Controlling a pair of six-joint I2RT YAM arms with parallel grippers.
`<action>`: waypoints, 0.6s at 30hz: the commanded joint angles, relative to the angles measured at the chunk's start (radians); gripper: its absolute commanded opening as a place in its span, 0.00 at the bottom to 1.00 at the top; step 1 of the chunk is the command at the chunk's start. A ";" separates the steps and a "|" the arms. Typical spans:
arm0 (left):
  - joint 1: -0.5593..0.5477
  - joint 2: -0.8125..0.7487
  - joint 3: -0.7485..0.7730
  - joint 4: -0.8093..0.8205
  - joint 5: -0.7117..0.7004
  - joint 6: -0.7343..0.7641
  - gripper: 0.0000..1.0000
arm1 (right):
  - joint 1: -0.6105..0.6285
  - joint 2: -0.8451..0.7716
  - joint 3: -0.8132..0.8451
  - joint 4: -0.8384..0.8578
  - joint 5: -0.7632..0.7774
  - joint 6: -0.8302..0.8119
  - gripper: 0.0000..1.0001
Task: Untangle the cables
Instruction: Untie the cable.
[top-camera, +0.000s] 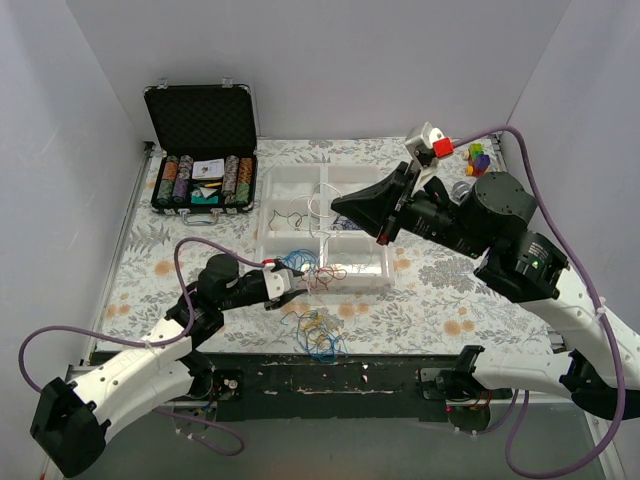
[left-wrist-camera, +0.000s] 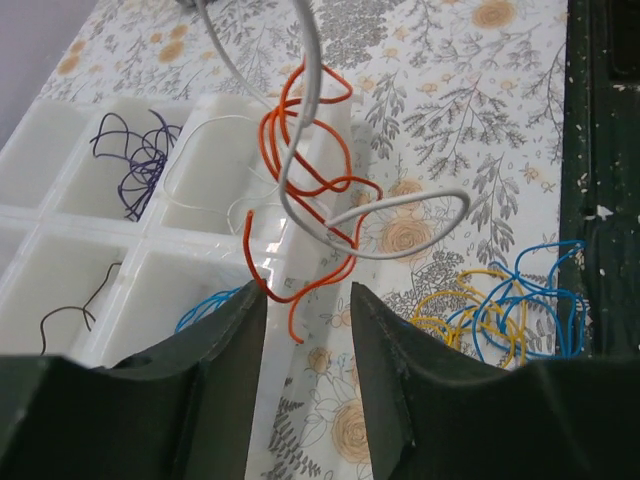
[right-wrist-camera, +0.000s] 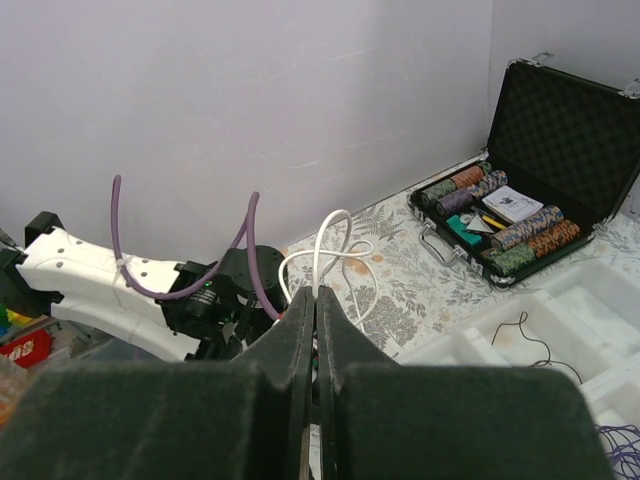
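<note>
The cables are in several places. My right gripper (top-camera: 336, 206) is raised over the white tray (top-camera: 300, 180) and is shut (right-wrist-camera: 316, 290) on a white cable (right-wrist-camera: 335, 225). That white cable (left-wrist-camera: 318, 70) hangs down, looped through an orange cable (left-wrist-camera: 248, 245) at the tray's near rim. My left gripper (top-camera: 300, 283) reaches toward this bundle. Its jaws (left-wrist-camera: 305, 295) stand apart, with the orange cable's loose end dangling between the tips, touching neither. A blue and yellow tangle (left-wrist-camera: 500, 310) lies on the table (top-camera: 318, 335) in front of the tray.
Tray compartments hold a purple wire (left-wrist-camera: 135, 165), a black wire (left-wrist-camera: 70, 310) and a blue wire (left-wrist-camera: 210, 305). An open black case of poker chips (top-camera: 200, 150) stands at the back left. Small coloured toys (top-camera: 478, 158) sit at the back right.
</note>
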 joint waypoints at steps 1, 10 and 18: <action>0.004 0.041 0.085 -0.088 0.114 0.044 0.31 | 0.003 -0.032 0.006 0.075 -0.024 0.017 0.01; 0.004 0.048 0.100 -0.080 0.076 0.031 0.02 | 0.003 -0.041 -0.005 0.081 -0.041 0.031 0.01; 0.005 0.003 0.137 -0.170 0.091 -0.025 0.49 | 0.003 -0.036 -0.024 0.080 -0.049 0.037 0.01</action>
